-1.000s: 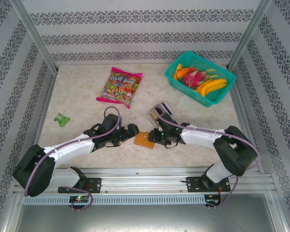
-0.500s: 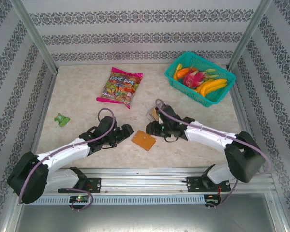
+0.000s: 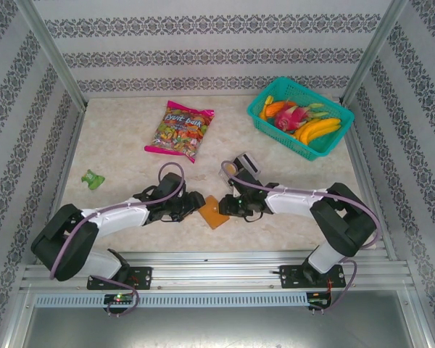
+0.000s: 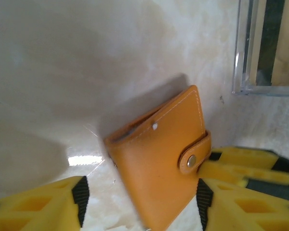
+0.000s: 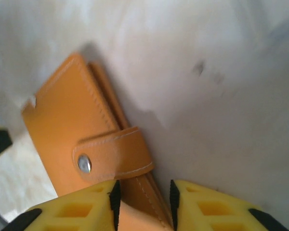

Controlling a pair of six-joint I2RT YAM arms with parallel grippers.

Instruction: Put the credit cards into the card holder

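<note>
The orange-brown card holder (image 3: 212,212) is closed and snapped, between both grippers near the table's front. In the right wrist view one edge of the card holder (image 5: 72,125) runs between the two yellow fingers of my right gripper (image 5: 144,195), which is partly open around it below the snap tab. My left gripper (image 4: 139,214) is open, and the tilted card holder (image 4: 156,161) sits between its wide-spread fingers. The credit cards (image 3: 234,168), tan and dark, stand in a clear slotted tray (image 3: 241,165) just behind my right gripper (image 3: 227,208). The left gripper (image 3: 194,201) is left of the holder.
A candy bag (image 3: 180,129) lies at the back centre. A teal basket (image 3: 333,138) of fruit stands at the back right. A small green object (image 3: 93,178) is at the left. The clear tray's corner (image 4: 245,72) shows at the upper right of the left wrist view.
My right gripper has come down from beside the tray onto the card holder's edge. The left gripper has come down a little beside the holder. The holder has shifted slightly.
</note>
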